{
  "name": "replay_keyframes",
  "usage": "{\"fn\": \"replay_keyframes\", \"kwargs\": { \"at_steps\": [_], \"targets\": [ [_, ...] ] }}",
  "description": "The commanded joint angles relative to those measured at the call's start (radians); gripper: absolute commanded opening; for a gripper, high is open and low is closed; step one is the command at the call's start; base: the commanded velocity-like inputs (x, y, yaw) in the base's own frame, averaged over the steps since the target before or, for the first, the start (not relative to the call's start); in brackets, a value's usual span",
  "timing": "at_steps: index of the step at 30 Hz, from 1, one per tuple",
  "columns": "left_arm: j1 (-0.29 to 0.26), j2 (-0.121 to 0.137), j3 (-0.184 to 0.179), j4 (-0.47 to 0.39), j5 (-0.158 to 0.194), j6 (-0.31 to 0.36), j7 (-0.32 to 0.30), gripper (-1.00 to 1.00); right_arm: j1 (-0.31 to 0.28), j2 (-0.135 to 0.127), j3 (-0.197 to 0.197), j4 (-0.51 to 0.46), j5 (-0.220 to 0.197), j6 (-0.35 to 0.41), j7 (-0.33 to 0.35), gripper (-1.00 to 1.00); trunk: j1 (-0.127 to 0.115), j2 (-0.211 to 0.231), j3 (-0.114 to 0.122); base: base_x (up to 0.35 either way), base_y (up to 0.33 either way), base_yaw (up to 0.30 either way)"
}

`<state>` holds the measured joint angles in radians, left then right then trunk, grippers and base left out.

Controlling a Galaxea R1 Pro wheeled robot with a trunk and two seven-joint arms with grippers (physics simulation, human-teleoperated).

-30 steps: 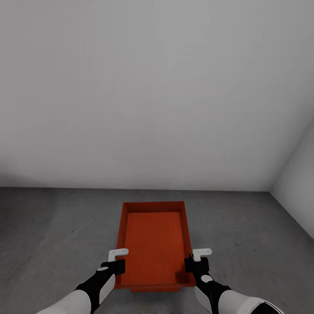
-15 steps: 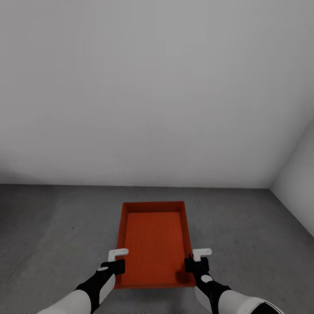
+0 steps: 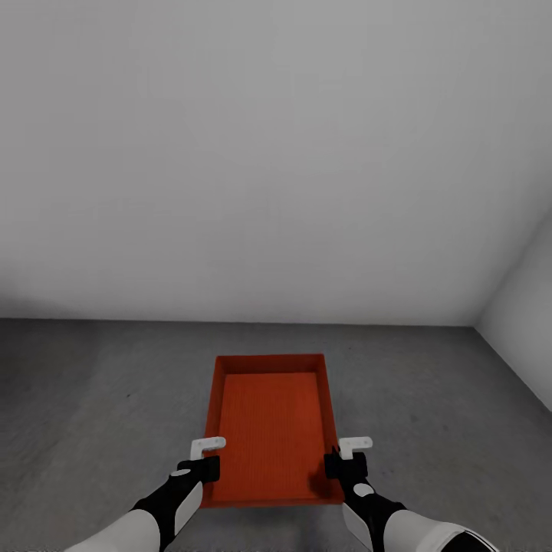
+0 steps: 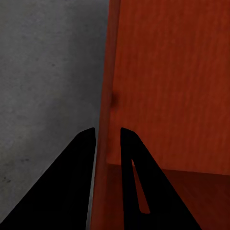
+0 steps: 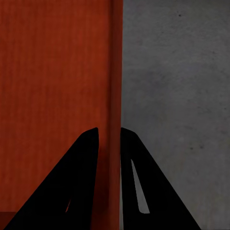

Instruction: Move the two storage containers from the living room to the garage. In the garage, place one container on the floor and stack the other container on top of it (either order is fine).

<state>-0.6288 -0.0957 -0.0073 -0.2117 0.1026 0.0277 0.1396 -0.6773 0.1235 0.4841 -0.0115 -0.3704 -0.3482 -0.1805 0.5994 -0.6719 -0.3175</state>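
Head view: one red-orange storage container [image 3: 270, 429], open-top, rectangular, low straight walls, sits centred in front of the robot, long axis pointing away from it. Interior is bare w/ a fine ribbed texture. Whether its base touches the floor [image 3: 92, 414] cannot be told; near end sits lower in frame, between both arms.

Left hand [image 3: 205, 452]: white fingertip bracket lies at the container's left long wall, near the closer corner. Left wrist view confirms the grip: two dark fingers [image 4: 72, 187] straddle the thin red wall, one outside over grey concrete, one inside over the container floor. Hand is clamped on the wall [image 4: 106, 96].

Right hand [image 3: 351, 451]: same arrangement on the right long wall, approx. opposite the left hand. Right wrist view shows fingers [image 5: 143, 187] either side of the wall [image 5: 116, 72], inner finger over red interior, outer finger over grey floor. Hand is clamped on the wall.

Surroundings: dull grey mottled concrete floor extends to a plain white wall [image 3: 276, 153] ahead; a 2nd white wall [image 3: 529, 322] meets it at a corner on the robot's right. Container is well apart from both walls. Forearms are white w/ black wrist sections, entering from the lower frame edge.
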Motion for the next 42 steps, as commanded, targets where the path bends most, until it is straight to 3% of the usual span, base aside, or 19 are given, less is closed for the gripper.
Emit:
{"fn": "replay_keyframes", "kwargs": {
  "at_steps": [1, 42],
  "targets": [
    [0.000, 0.001, 0.012, -0.005, -0.008, 0.004, 0.011, -1.00, -0.001, 0.001, -0.062, -0.001, 0.010, 0.003, 0.001, -1.00, 0.000, -0.001, -0.003, 0.000, 0.000, 0.000],
    [0.000, -0.001, 0.012, -0.005, -0.007, 0.004, 0.011, -1.00, -0.001, 0.001, -0.062, -0.001, 0.010, 0.003, 0.001, -1.00, 0.000, -0.001, -0.068, 0.000, 0.000, 0.000]
  ]
}}
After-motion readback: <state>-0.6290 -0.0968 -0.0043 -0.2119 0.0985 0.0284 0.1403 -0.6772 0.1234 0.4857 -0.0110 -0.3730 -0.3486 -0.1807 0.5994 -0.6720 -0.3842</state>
